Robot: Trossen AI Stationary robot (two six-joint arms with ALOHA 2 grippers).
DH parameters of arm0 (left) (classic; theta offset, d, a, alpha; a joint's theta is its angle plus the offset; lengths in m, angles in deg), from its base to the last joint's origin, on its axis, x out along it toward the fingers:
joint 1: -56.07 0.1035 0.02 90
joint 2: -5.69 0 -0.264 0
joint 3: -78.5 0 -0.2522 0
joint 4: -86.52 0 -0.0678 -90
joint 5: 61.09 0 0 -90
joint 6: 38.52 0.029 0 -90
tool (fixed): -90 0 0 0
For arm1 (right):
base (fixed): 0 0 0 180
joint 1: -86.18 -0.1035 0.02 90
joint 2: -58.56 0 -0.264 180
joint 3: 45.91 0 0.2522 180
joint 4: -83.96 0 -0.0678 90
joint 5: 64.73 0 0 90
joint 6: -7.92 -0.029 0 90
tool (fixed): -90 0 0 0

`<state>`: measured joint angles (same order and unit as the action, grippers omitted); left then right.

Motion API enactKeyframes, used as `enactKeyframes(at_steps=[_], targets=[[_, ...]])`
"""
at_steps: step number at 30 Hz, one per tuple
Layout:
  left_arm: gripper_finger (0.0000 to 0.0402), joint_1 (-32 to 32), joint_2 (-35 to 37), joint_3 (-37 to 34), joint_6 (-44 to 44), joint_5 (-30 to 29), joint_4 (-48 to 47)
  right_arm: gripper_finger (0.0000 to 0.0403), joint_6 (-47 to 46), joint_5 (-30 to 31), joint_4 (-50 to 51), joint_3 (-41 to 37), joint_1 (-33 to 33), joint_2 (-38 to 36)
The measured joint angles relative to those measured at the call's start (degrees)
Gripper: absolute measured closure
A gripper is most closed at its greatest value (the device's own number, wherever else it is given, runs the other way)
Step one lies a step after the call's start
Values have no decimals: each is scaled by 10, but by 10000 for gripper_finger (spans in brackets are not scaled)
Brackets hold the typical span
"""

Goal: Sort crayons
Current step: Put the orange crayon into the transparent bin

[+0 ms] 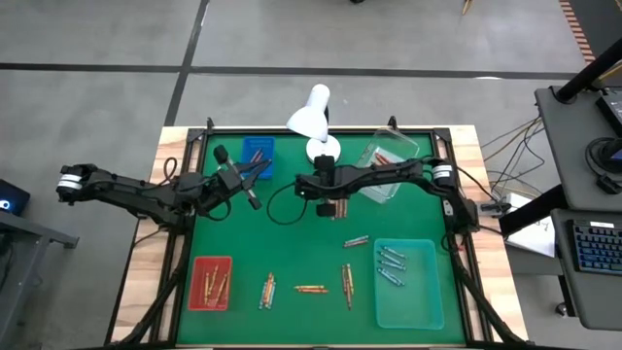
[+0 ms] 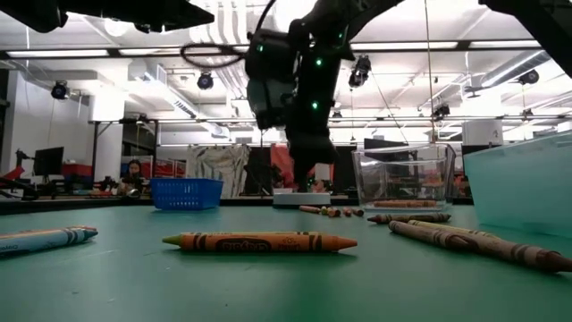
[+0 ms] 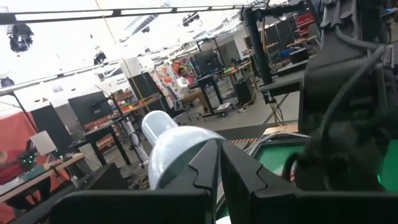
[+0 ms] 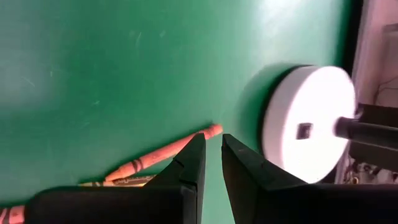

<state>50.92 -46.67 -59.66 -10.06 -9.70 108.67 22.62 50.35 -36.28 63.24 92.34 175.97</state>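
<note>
Crayons lie scattered on the green mat: a small group (image 1: 338,209) at mid-table, one (image 1: 356,240) nearer, and three along the near side (image 1: 311,289). My right gripper (image 1: 326,198) hangs above the mid-table group, pointing steeply down. Its fingers (image 4: 212,155) stand a narrow gap apart with only mat showing between them. An orange-red crayon (image 4: 165,154) lies flat on the mat, passing just beyond one fingertip. My left gripper (image 1: 255,197) is raised over the mat's left half, shut (image 3: 219,168) and holding nothing.
A white lamp's round base (image 4: 308,130) stands close beyond my right gripper, its shade (image 1: 309,115) at the far edge. A blue basket (image 1: 258,153) and a clear box (image 1: 389,160) sit at the back. A red tray (image 1: 211,282) and a pale blue tray (image 1: 408,282), both with crayons, sit near.
</note>
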Motion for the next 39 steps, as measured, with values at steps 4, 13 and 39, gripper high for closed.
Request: enactKeyframes(at_steps=[4,13,39], targets=[[400,0,0,0,0,-11,0,360,13,11,7,0,1,27],[400,0,0,0,6,-50,-4,360,-35,35,11,0,1,35],[400,0,131,-16,8,-112,-21,283,-184,-45,13,0,37,36]])
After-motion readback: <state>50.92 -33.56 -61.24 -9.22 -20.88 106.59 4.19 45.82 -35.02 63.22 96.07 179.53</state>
